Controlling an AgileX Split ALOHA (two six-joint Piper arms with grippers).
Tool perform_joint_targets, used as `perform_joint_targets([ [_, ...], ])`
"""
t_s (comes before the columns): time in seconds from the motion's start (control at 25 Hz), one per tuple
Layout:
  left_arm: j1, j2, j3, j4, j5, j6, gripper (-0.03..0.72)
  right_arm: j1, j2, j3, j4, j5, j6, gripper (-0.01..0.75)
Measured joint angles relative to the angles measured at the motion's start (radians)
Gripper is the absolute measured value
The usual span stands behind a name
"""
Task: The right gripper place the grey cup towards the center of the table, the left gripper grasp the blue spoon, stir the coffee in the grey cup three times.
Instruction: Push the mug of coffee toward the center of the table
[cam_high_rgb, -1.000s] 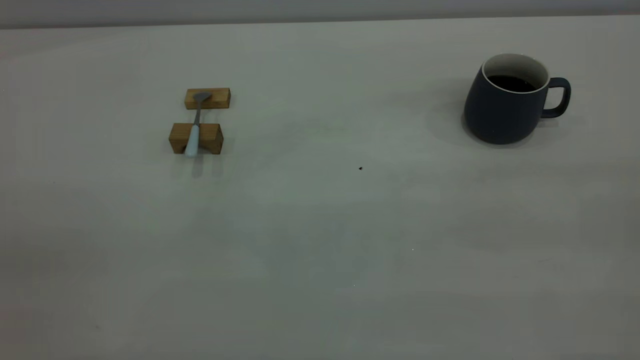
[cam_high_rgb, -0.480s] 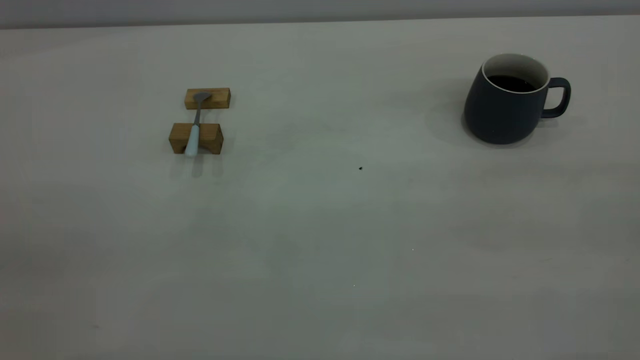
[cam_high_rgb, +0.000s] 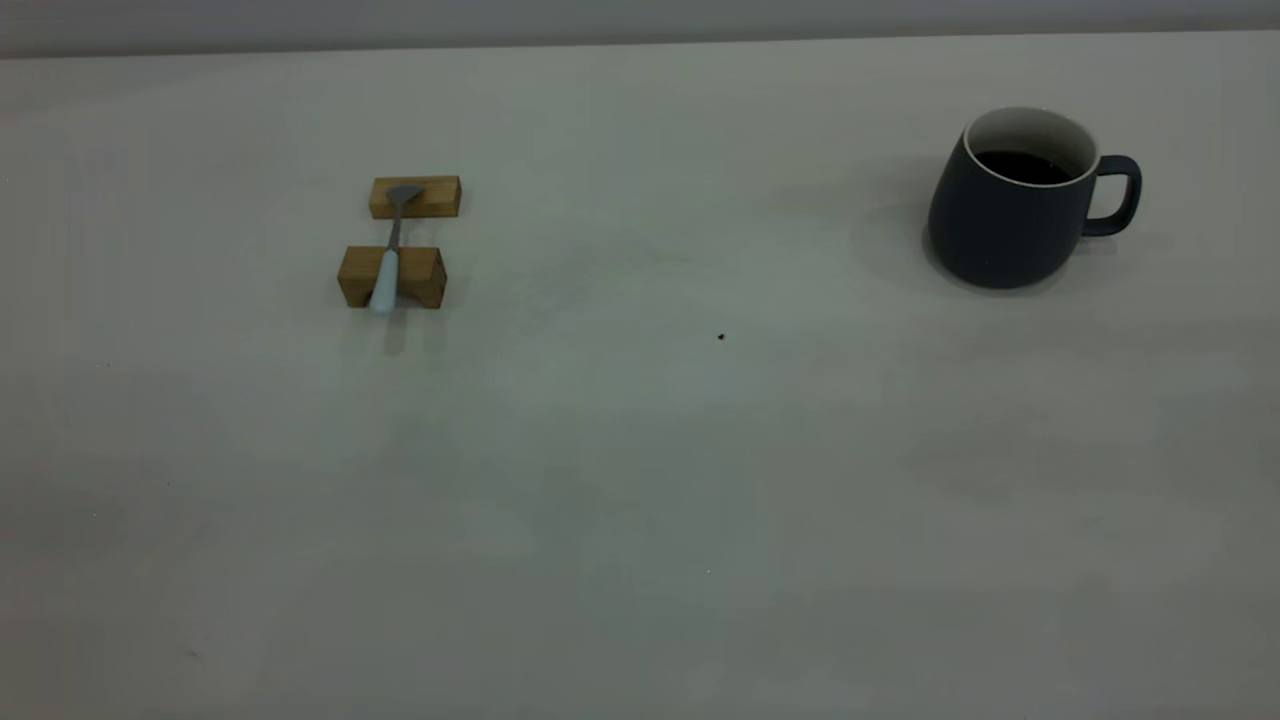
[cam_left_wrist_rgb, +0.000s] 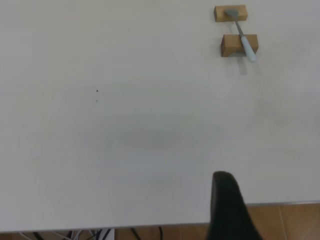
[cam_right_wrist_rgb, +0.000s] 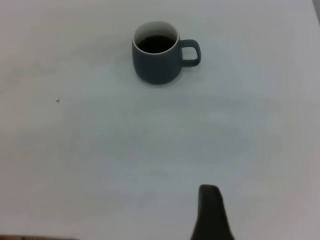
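1. Cup first: the rounded dark grey cup (cam_high_rgb: 1010, 215) with the loop handle stands upright, far from the tiny dark speck (cam_high_rgb: 720, 337) near the middle of the pale grey-white table (cam_high_rgb: 640, 500), out toward the right arm's side. Its handle points away from the speck.
2. Inside it is white, with black shiny coffee (cam_high_rgb: 1022, 166) low in it. It looks heavy and full enough to spill if tipped.
3. From the right wrist view, the cup sits well ahead of the right gripper (cam_right_wrist_rgb: 211, 212). Only one dark finger shows, so I cannot tell if it is apart or together. This arm is much nearer the cup, so I think it should go first and reach forward to the cup.
4. On the other side of the speck, the small spoon (cam_high_rgb: 390, 250) with the light-blue handle lies across two brown wooden blocks (cam_high_rgb: 392, 277). Its grey bowl points away from the arms and its handle end sticks out toward them.
5. The left gripper (cam_left_wrist_rgb: 227, 207) is well back from the spoon, with only one dark finger showing, so I cannot tell its state either. Nothing is held yet.
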Motion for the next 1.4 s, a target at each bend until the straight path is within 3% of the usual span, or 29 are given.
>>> perform_joint_targets([
  [0.4, 0.0, 0.0, 0.0, 0.0, 0.0, 0.0, 0.505, 0.0, 0.703, -0.172, -0.02, -0.219, -0.171, 0.593],
  [0.76, 0.0, 0.0, 0.0, 0.0, 0.0, 0.0, 0.505, 0.0, 1.196, -0.242, -0.019, -0.508, -0.631, 0.593],
  [1.08, 0.0, 0.0, 0.0, 0.0, 0.0, 0.0, 0.505, 0.039, 1.538, -0.363, 0.009, -0.62, -0.857, 0.593],
  [1.4, 0.0, 0.0, 0.0, 0.0, 0.0, 0.0, 0.505, 0.058, 1.846, -0.541, -0.137, -0.672, -0.878, 0.593],
])
